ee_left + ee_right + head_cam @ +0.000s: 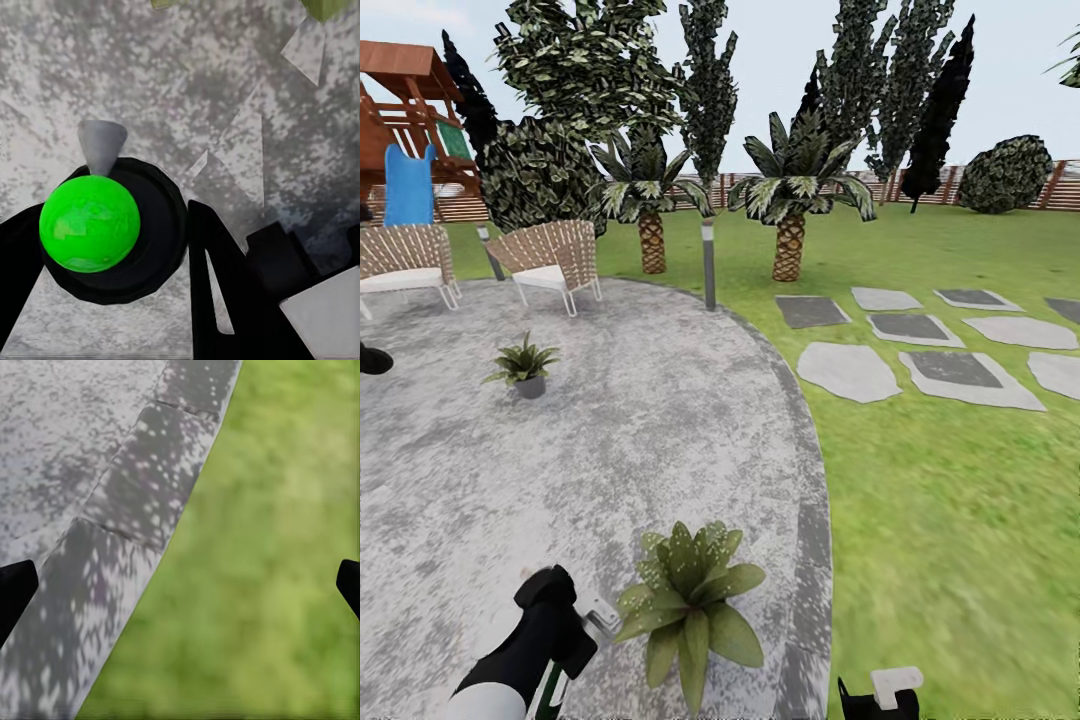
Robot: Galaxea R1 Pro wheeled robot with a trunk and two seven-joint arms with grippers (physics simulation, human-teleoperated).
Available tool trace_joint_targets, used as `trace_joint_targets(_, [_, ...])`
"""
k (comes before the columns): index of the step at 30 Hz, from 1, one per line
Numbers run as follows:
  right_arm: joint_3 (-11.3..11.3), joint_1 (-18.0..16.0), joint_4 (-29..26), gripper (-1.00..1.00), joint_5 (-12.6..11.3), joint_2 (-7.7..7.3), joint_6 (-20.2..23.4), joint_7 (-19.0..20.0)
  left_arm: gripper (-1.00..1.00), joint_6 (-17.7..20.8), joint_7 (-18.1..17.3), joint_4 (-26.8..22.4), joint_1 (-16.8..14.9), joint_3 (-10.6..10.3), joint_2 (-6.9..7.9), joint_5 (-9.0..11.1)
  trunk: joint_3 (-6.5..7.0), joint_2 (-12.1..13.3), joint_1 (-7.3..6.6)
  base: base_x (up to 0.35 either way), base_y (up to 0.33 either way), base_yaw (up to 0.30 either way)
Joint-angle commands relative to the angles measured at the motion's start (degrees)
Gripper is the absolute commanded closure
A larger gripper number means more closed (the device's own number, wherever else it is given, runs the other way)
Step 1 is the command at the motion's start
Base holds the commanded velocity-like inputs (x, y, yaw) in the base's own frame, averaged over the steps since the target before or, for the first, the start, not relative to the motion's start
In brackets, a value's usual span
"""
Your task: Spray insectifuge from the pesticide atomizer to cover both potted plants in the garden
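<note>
In the head view my left gripper is low at the bottom left, shut on the pesticide atomizer. The atomizer's whitish trigger head points toward the broad-leaved potted plant right beside it on the stone patio. The left wrist view shows the atomizer as a bright green round body in a dark ring with a grey nozzle, clamped between black fingers. The spiky potted plant in its grey pot stands farther off at the left. My right gripper hangs open over the patio's edge and the lawn.
Two wicker chairs stand at the patio's far left, and a grey lamp post stands at its far rim. Palm trees rise behind. Stepping stones cross the lawn at the right, and a slat fence closes the back.
</note>
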Motion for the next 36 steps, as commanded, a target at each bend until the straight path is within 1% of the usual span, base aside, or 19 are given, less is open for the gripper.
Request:
trace_joint_targets(1, [0.2,0.0,0.0,-1.00,0.5,-0.01,-0.1,-0.4,1.00,0.2,-0.4,0.0,0.1,0.2,0.04,-0.5,-0.05,0.0,-0.02,-0.030,-0.004,0.001])
trace_joint_targets(3, [0.2,0.0,0.0,-1.00,0.5,-0.01,-0.1,-0.4,1.00,0.2,-0.4,-0.1,0.2,0.3,0.35,-0.7,-0.05,0.0,-0.02,-0.012,-0.002,0.000])
trace_joint_targets(6, [0.2,0.0,0.0,-1.00,0.5,-0.01,-0.1,-0.4,1.00,0.2,-0.4,0.5,0.2,0.3,1.54,-0.7,-0.05,0.0,-0.02,-0.002,0.000,0.000])
trace_joint_targets(9, [0.2,0.0,0.0,-1.00,0.5,-0.01,-0.1,-0.4,1.00,0.1,-0.4,0.8,0.3,0.3,1.85,-0.8,-0.05,0.0,-0.02,0.000,0.000,0.000])
trace_joint_targets(13, [0.2,0.0,0.0,-1.00,0.5,-0.01,-0.1,-0.4,1.00,0.1,-0.4,0.9,0.3,0.2,1.78,-0.8,-0.11,0.0,-0.02,0.000,0.000,0.000])
trace_joint_targets(18, [0.2,0.0,0.0,-1.00,0.5,-0.01,-0.1,-0.4,1.00,0.1,-0.4,0.9,0.2,0.2,1.77,-0.9,-0.51,0.0,-0.02,0.010,-0.002,0.000])
trace_joint_targets(26, [0.2,0.0,0.0,-1.00,0.5,-0.01,-0.1,-0.4,1.00,0.1,-0.4,0.9,0.2,0.2,1.79,-0.9,-0.60,0.0,-0.02,0.140,-0.187,0.000])
trace_joint_targets(36, [0.2,0.0,0.0,-1.00,0.5,-0.01,-0.1,-0.4,1.00,0.3,-0.4,0.2,0.2,0.5,1.83,-0.5,-0.60,0.0,-0.02,0.010,-0.011,0.019])
